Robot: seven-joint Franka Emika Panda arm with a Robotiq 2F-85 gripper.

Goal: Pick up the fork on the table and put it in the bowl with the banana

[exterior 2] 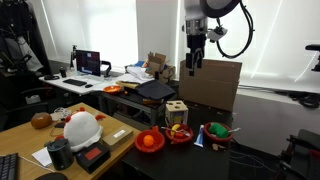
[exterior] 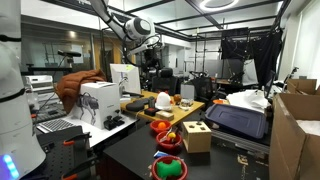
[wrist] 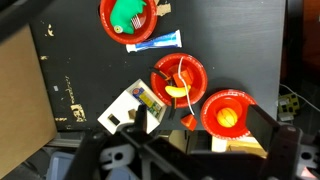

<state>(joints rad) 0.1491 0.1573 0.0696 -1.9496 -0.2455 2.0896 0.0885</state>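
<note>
The toothpaste tube (wrist: 160,41) lies flat on the black surface (wrist: 90,60) in the upper middle of the wrist view. It is blue and white, just below the red bowl with green contents (wrist: 130,18), close to its rim, though I cannot tell whether the two touch. The bowl with the banana (wrist: 178,78) sits lower, near the centre of that frame, with a wooden block (wrist: 130,105) to its lower left and another red bowl holding orange fruit (wrist: 228,112) to its lower right.

In an exterior view the gripper (exterior 2: 194,70) hangs high above the bowls, well clear of everything. Its fingers look spread with nothing between them, though the picture is small.

The tube looks thin, soft and light, and probably slick. Because it lies so low on the hard surface, the fingers would have to come right down to the tabletop. The best hold is likely across the narrow body near its middle, on the end away from the neighbouring bowl's rim. A pinch off centre could let it pivot or slip.
</note>
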